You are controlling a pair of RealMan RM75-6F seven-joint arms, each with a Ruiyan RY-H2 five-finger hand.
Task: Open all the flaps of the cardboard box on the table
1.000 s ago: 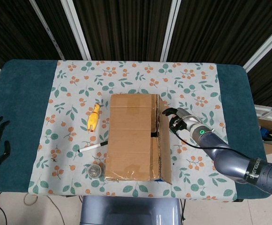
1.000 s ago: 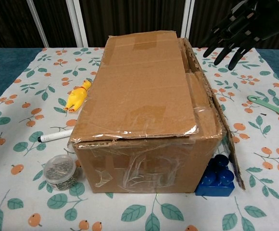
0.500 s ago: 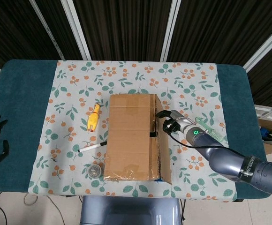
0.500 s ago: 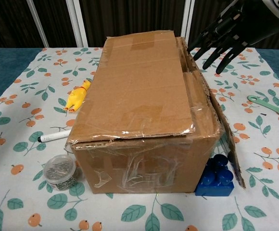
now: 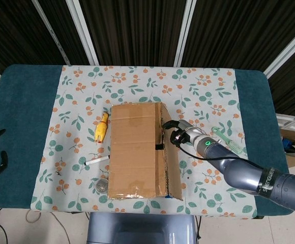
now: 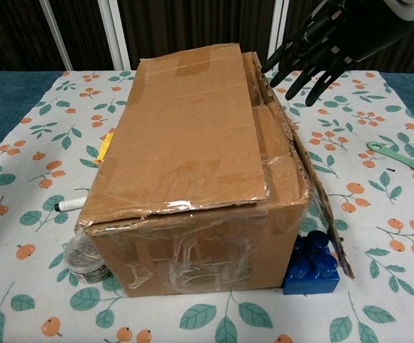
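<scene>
Floral tablecloth (image 5: 137, 81) carries the cardboard box (image 5: 137, 150) mid-table, and with the right hand (image 6: 310, 53) spread empty at its right top edge, I judge a sideways shove could slide it onto the marker (image 5: 97, 160) instead of lifting a flap.

Yellow toy (image 5: 101, 127), marker (image 5: 97, 160), green brush (image 6: 404, 158), blue block (image 6: 311, 266) on floral cloth (image 5: 147, 81).

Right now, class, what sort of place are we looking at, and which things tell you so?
Probably a robot test bench in a lab: a robot hand works at a cardboard box, on a table with a leaf-print cloth, and dark slatted panels stand behind.
</scene>
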